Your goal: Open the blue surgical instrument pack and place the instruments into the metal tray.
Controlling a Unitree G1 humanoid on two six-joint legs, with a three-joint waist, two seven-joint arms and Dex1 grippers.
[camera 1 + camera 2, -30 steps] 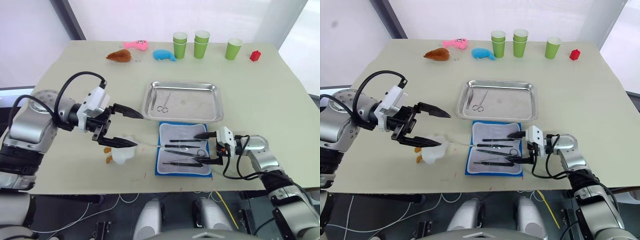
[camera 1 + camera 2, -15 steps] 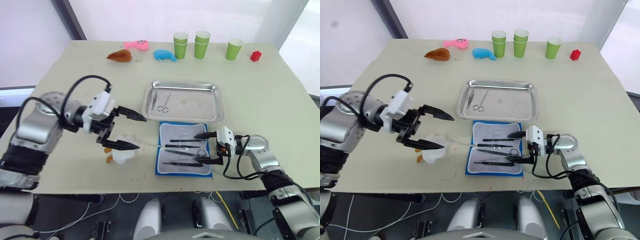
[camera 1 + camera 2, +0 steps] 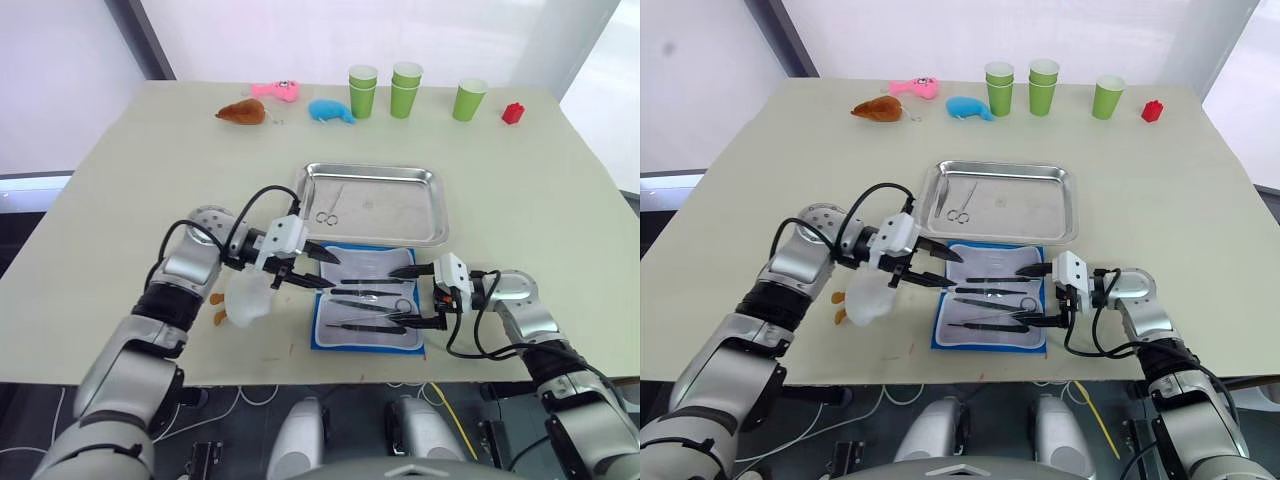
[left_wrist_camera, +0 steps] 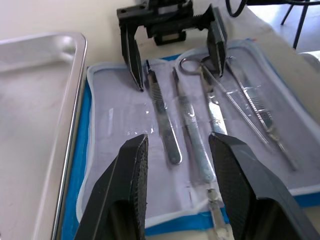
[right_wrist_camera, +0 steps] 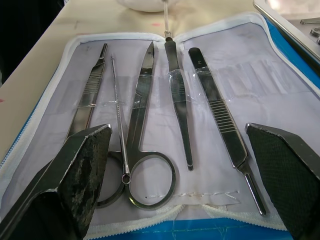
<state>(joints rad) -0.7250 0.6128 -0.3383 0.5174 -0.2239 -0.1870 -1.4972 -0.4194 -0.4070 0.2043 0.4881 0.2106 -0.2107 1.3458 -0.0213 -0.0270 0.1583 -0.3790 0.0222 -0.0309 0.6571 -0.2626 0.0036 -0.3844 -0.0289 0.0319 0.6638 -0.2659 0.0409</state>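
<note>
Left tool [image 3: 318, 268] apart over opened blue surgical instrument pack [image 3: 366, 297], right tool [image 3: 405, 296] apart opposite, white plush toy [image 3: 243, 298] beside.

In the left wrist view the metal tray [image 4: 60, 100] is cut off by the picture's edge, and the blue pack [image 4: 87, 150] runs out of frame. The left gripper [image 3: 318, 270] covers part of the white toy [image 3: 243, 300] on the bench. The small tools in the tray [image 3: 330, 205] include a pair of scissors.
</note>
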